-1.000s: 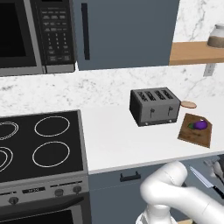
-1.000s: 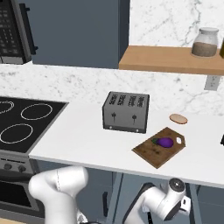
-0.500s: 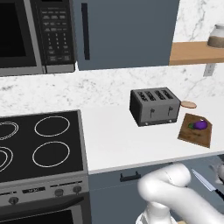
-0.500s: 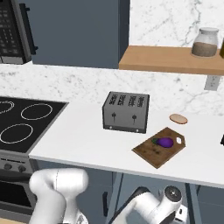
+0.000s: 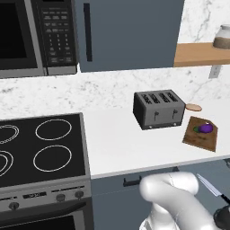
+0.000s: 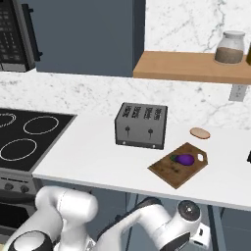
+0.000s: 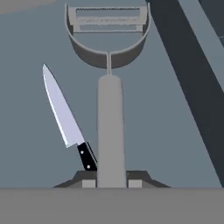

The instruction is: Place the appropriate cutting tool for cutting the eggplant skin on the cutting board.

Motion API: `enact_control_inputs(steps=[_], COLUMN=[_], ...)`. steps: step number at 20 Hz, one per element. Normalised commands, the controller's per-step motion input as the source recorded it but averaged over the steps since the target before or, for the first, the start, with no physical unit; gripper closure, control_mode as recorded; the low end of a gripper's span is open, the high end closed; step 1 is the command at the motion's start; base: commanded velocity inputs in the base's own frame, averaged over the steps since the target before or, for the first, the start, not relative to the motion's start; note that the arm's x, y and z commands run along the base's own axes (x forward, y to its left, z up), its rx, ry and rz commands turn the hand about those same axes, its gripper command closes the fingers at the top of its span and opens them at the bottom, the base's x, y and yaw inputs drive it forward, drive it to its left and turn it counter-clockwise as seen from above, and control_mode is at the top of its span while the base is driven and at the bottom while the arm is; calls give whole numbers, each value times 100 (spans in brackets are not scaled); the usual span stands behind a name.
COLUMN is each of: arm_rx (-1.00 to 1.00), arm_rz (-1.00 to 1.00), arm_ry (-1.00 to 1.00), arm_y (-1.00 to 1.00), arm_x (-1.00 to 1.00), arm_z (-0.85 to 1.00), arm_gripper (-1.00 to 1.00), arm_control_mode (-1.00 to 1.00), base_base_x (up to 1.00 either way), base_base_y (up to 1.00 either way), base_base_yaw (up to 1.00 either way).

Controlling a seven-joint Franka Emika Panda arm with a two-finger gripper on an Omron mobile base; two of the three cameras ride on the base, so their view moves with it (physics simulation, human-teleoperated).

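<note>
Gripper [image 7: 111, 183] fingertips straddling peeler [image 7: 109, 100] handle; knife [image 7: 65, 117] just beside; eggplant [image 6: 186, 159] on cutting board [image 6: 169, 171].

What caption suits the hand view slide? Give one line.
Tool straddling the handle of a light-grey metal Y-shaped peeler, with a black-handled silver pointed knife lying beside it.

counter [image 6: 93, 162]: stove [image 5: 40, 148] at left end, toaster [image 6: 140, 125] mid-counter, cutting board [image 6: 179, 164] right of toaster and nearer the front edge | eggplant [image 6: 185, 159] on board | round disc [image 6: 199, 133] behind board | jar [image 6: 229, 47] on shelf [image 6: 186, 67] above | microwave [image 5: 27, 36] above stove | hand view: peeler [image 7: 109, 118] beside knife [image 7: 65, 116], knife to its left
</note>
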Motion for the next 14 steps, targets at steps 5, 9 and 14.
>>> enact_control_inputs(steps=[5, 9, 14], arm_rx=[1, 1, 1], arm_rz=[2, 8, 15], arm_ry=[0, 0, 0], arm_y=[0, 0, 0], arm_x=[-45, 2, 67], arm_z=[100, 100, 73], arm_gripper=[100, 100, 100], arm_control_mode=[-100, -100, -100], base_base_x=[0, 0, 0], base_base_y=[0, 0, 0], base_base_yaw=[0, 0, 0])
